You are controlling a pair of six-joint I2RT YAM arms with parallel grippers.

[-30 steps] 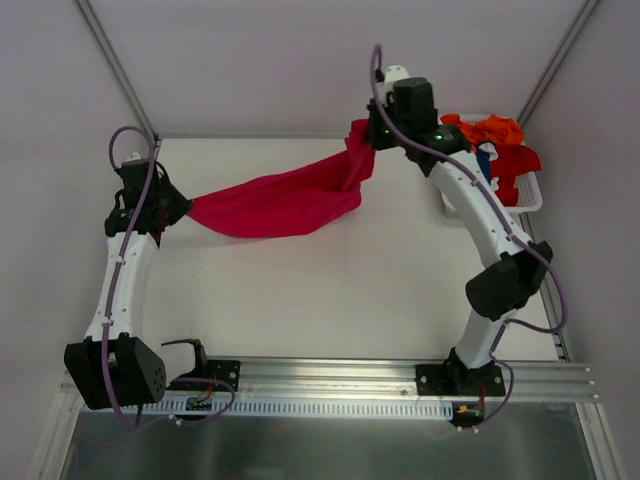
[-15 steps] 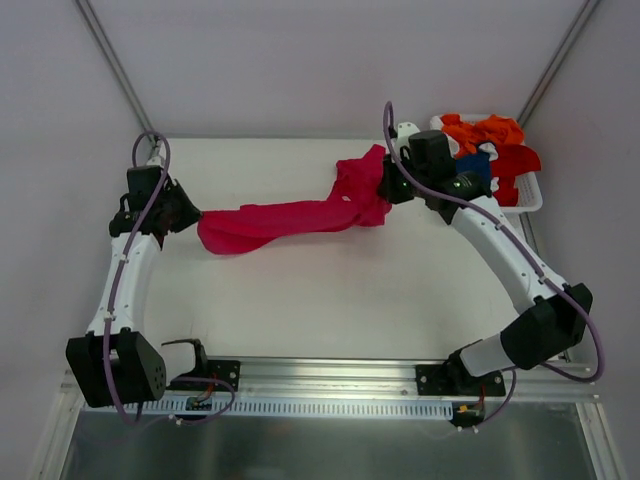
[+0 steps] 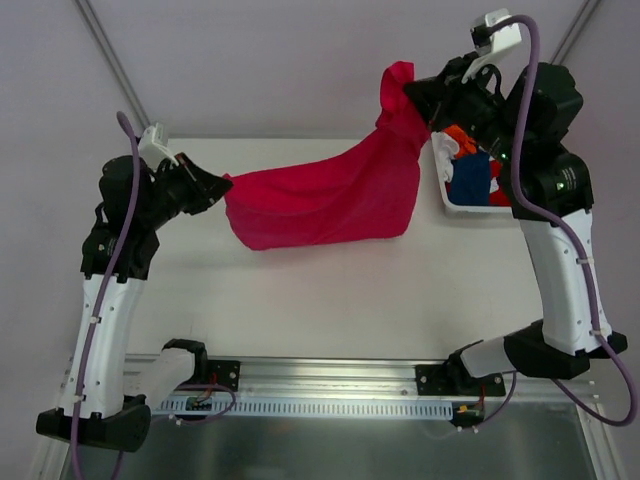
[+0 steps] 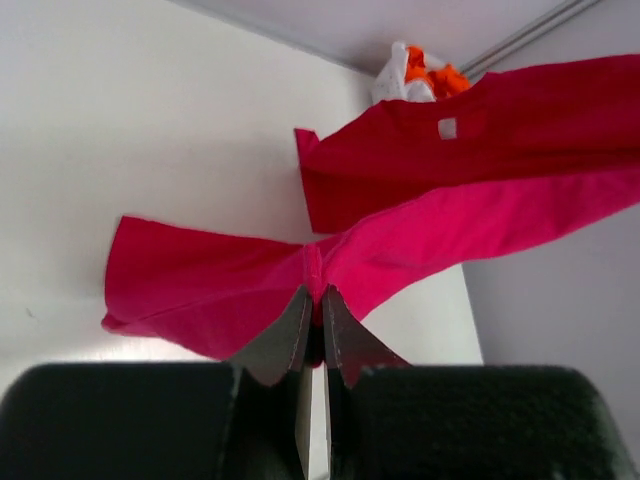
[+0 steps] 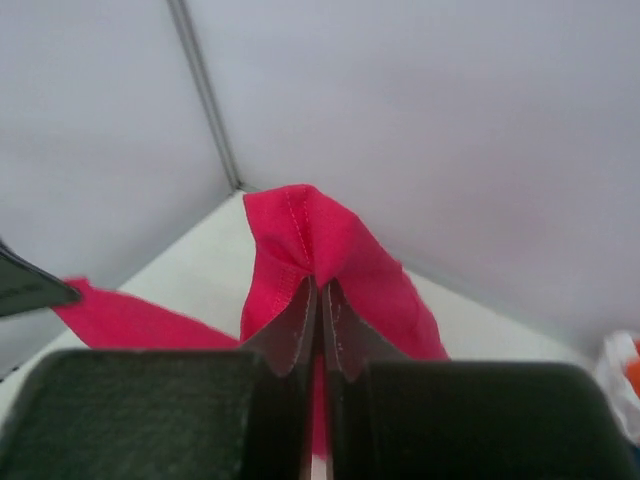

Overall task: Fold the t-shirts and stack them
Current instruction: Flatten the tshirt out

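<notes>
The crimson-pink t-shirt (image 3: 330,195) hangs stretched in the air between both grippers above the table. My left gripper (image 3: 224,183) is shut on its left end, seen pinched between the jaws in the left wrist view (image 4: 315,292). My right gripper (image 3: 408,92) is raised high at the back right and shut on the shirt's other end (image 5: 318,282). The orange t-shirt (image 3: 457,137), the dark blue t-shirt (image 3: 470,178) and a bit of the red t-shirt (image 3: 497,196) lie bunched in the white basket (image 3: 447,203), partly hidden by my right arm.
The white slatted basket stands at the table's back right corner, under my right arm. The white table (image 3: 340,290) lies below the hanging shirt. Grey walls and a frame post (image 3: 105,55) close the back.
Both arms have lifted, the right one high and to the back right. The crimson-pink shirt has come up off the table and spread out wider between the grippers.
</notes>
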